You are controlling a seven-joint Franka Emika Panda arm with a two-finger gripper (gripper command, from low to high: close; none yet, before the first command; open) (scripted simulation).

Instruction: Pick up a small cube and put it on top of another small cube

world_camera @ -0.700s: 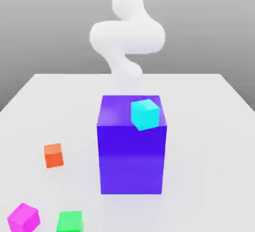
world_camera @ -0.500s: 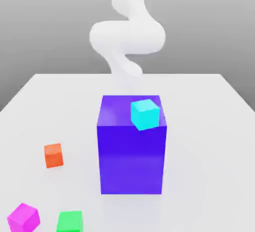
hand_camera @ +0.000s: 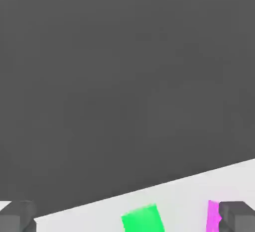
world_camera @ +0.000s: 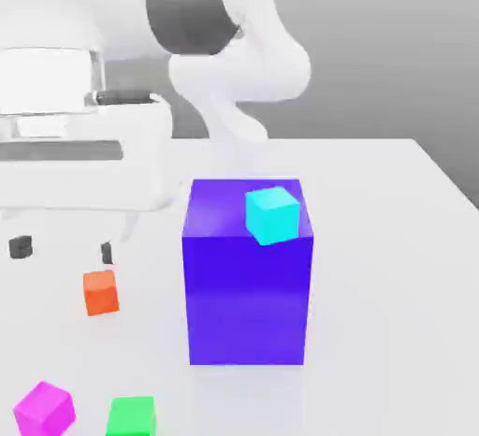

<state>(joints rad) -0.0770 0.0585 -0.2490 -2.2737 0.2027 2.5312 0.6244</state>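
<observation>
From where I stand, the exterior view's left edge slices off part of the hand (world_camera: pixel 84 158). The bottom edge trims the green cube (world_camera: pixel 131 417) and the magenta one (world_camera: pixel 45 411) (just its lowest corner). The purple block (world_camera: pixel 247 298) hides some tabletop (world_camera: pixel 374 284).

Counted: four small cubes, namely orange (world_camera: pixel 101 293), magenta (world_camera: pixel 45 411), green (world_camera: pixel 131 417) and cyan (world_camera: pixel 272 216); one large blue block (world_camera: pixel 247 298).

White rounded arm (dark grey band), black tool tips (world_camera: pixel 107 254)
</observation>
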